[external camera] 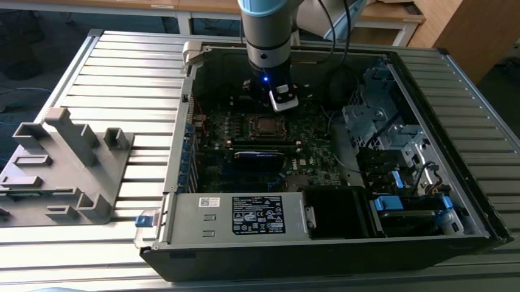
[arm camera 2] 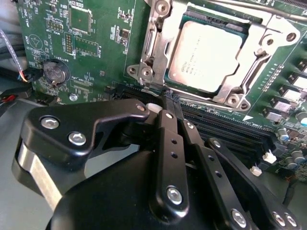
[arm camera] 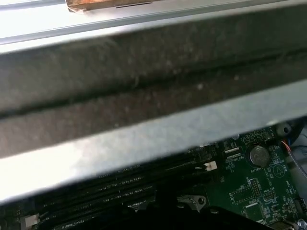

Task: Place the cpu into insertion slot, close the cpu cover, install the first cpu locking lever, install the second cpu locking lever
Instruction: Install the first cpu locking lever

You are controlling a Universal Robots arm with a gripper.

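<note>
Where my pincer [arm camera 2: 170, 101] tapers to its tips in the second wrist view, the two black fingers [arm camera 2: 165, 143] lie drawn together with no gap between them. Whether anything thin is nipped there I cannot tell. The tips sit at the near edge of the socket, just short of the cpu [arm camera 2: 206, 55]. The chip lies flat in its slot, its dull silver top showing through the square opening of the cpu cover [arm camera 2: 154, 36], which is down around it. A thin silvery bar [arm camera 2: 211, 103] runs along the socket edge closest to my tips. I cannot make out whether it is latched. My own knuckles and linkage hide whatever lies directly beneath me. The green motherboard [arm camera 2: 96, 48] is cut off at the frame edges, and a coin battery [arm camera 2: 53, 73] sits off to one side of the pincer.

From the exterior view my arm reaches down into the open computer case [external camera: 325, 261] on the slatted bench [external camera: 114, 73]. The pincer [external camera: 282, 104] hangs just beside the socket, where the cpu [external camera: 264, 126] is a small pale square, too small to judge the cover. A grey fixture [external camera: 61, 164] stands on the bench, well apart from me, outside the case.

A blurred grey chassis wall [arm camera: 144, 124] crosses most of the first wrist view. Past it are dark memory slots [arm camera: 120, 187] and the coin battery [arm camera: 259, 154].
</note>
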